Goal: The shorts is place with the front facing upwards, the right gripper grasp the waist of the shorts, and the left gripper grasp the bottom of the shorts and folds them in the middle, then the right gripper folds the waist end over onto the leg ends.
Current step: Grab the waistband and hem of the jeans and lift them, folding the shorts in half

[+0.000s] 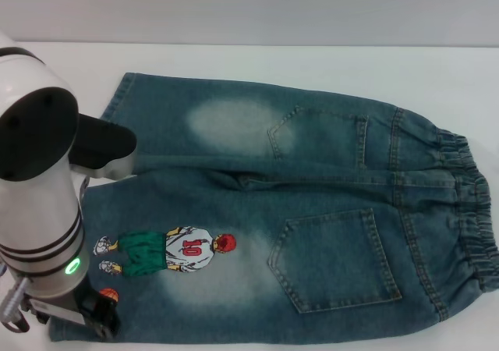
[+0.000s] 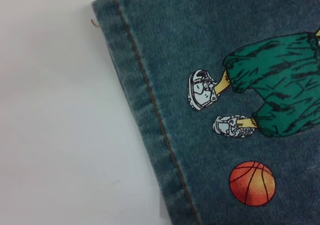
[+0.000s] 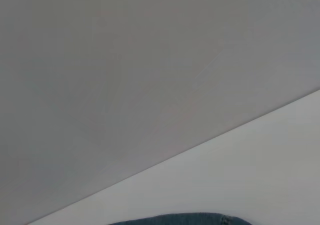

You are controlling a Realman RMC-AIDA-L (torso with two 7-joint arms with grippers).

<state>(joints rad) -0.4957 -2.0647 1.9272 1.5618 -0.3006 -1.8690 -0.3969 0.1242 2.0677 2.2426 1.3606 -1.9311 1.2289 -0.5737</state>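
- The shorts (image 1: pixel 312 218) lie flat and unfolded on the white table (image 1: pixel 312 58), spread across the middle of the head view with the length running left to right.
- The waist (image 1: pixel 468 203) is at the right end: a gathered, ruffled elastic band with reddish stitching.
- The bottom of the shorts (image 1: pixel 117 105) is at the left end, with 2 straight hemmed leg openings, 1 far and 1 near.
- The near leg carries the cartoon player print (image 1: pixel 175 251) with the number 10; the orange ball (image 1: pixel 109 294) sits just beside the player's feet, close to the hem.
- 2 patch pockets face up: 1 on the far half (image 1: pixel 320 136), 1 on the near half (image 1: pixel 335 257). A faded pale patch (image 1: pixel 230 125) marks the far leg.
- The left gripper (image 1: pixel 97 316) is at the near left corner, over the hem of the near leg, just beside the ball. Its white and silver arm shows a green light (image 1: pixel 72 267). Finger state: cannot tell, as the claw is largely hidden by the arm.
- The left wrist view looks straight down on that hem (image 2: pixel 145 90), the player's shoes and the ball (image 2: pixel 252 183); bare table lies beside the hem.
- The right gripper appears in no view. The right wrist view shows table, a grey wall and a sliver of denim (image 3: pixel 185 219).
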